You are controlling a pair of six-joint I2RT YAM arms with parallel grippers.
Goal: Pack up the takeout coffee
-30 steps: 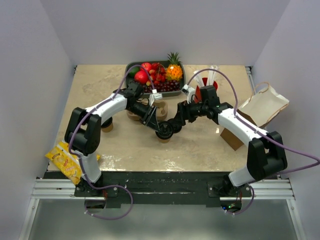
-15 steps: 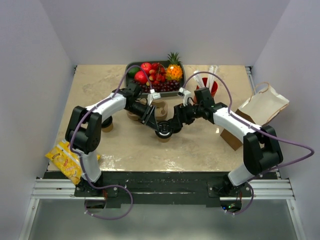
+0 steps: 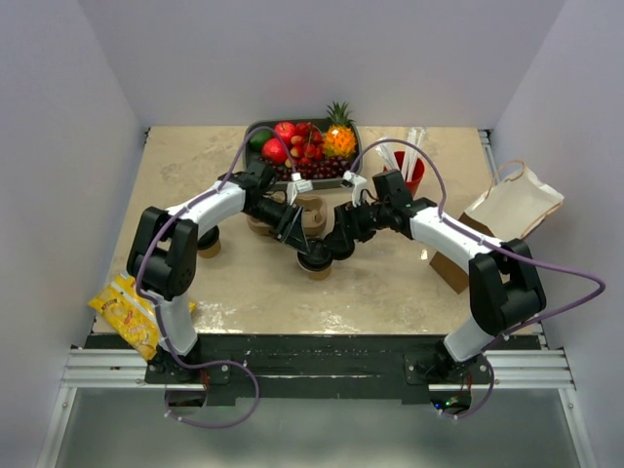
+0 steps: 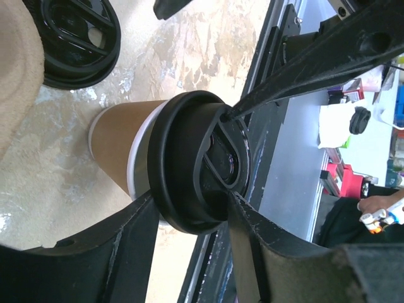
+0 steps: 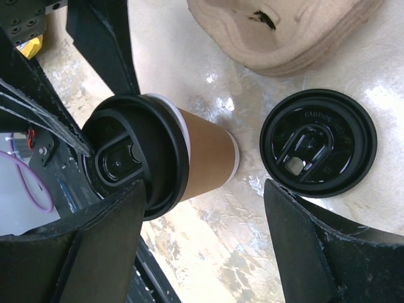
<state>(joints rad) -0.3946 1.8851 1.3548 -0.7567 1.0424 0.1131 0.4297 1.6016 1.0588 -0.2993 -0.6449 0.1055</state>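
Beige marbled desk (image 3: 409,292) has bare room toward its near edge. Tan cardboard cup carrier (image 5: 284,31) sits just behind the small kraft-brown paper cup (image 5: 202,154), which stands upright mid-desk, long axis vertical, black lid (image 4: 189,158) on top. Right gripper (image 5: 202,186) fingers are splayed wide around it, not gripping. Left gripper (image 4: 192,201) fingers hug the lid rim, can't tell if they're pinching. Spare round black plastic lid (image 5: 319,142) lies flat just beside.

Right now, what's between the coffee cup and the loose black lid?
Nothing but bare table lies between the coffee cup and the loose black lid, seen in the right wrist view.
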